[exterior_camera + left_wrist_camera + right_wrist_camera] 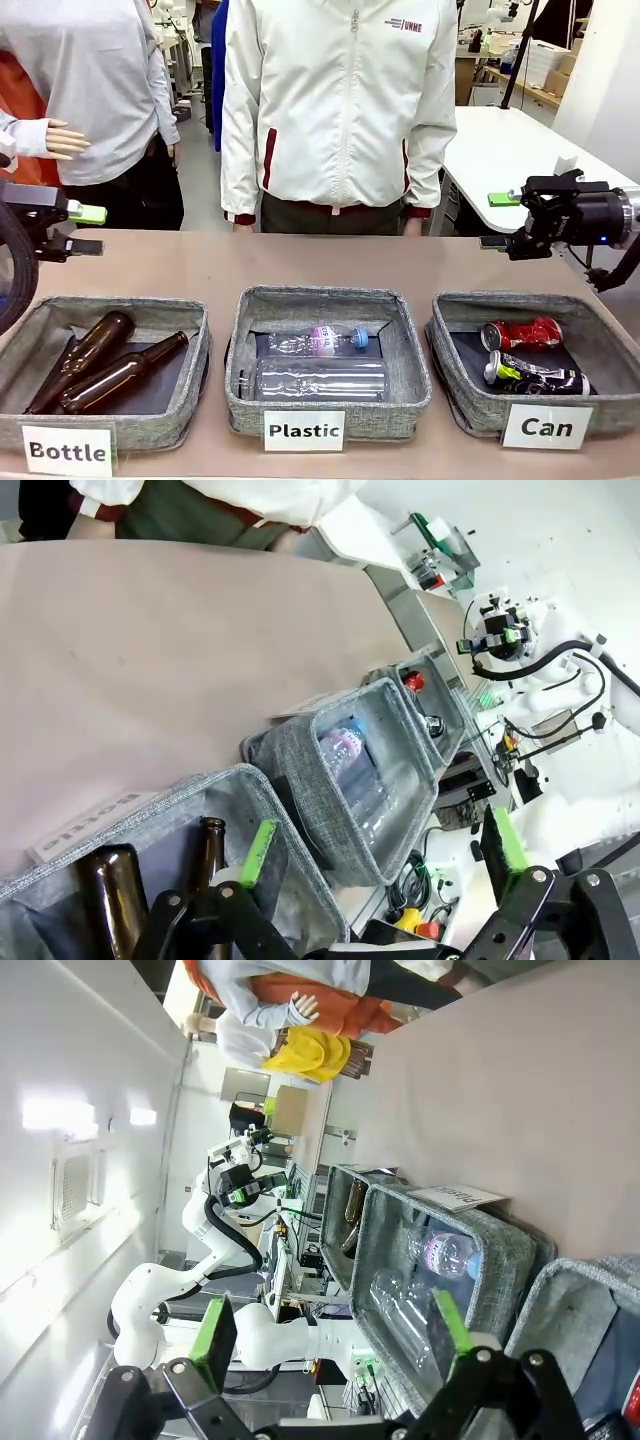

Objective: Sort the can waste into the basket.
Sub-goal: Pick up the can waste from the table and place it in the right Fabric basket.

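Note:
The can waste lies inside the grey basket [468, 412] labelled "Can" at the right. A shiny red crushed can [522, 333] rests toward its back, and a black printed crushed can [535, 377] lies in front of it. My right gripper [498, 220] hovers open and empty above the table, behind that basket. My left gripper [84, 230] hangs open and empty at the far left, behind the "Bottle" basket. In the left wrist view the open left gripper [380, 848] looks along the row of baskets to the red can [413, 681]. The right wrist view shows the open right gripper [330, 1335] with the Can basket's corner [575, 1300] at the right edge.
A basket labelled "Bottle" [195, 340] holds two brown glass bottles [120, 372]. The middle basket labelled "Plastic" [410, 345] holds clear plastic bottles [320, 375]. A person in a white jacket [340, 110] stands at the far edge. Bare tabletop [300, 260] stretches behind the baskets.

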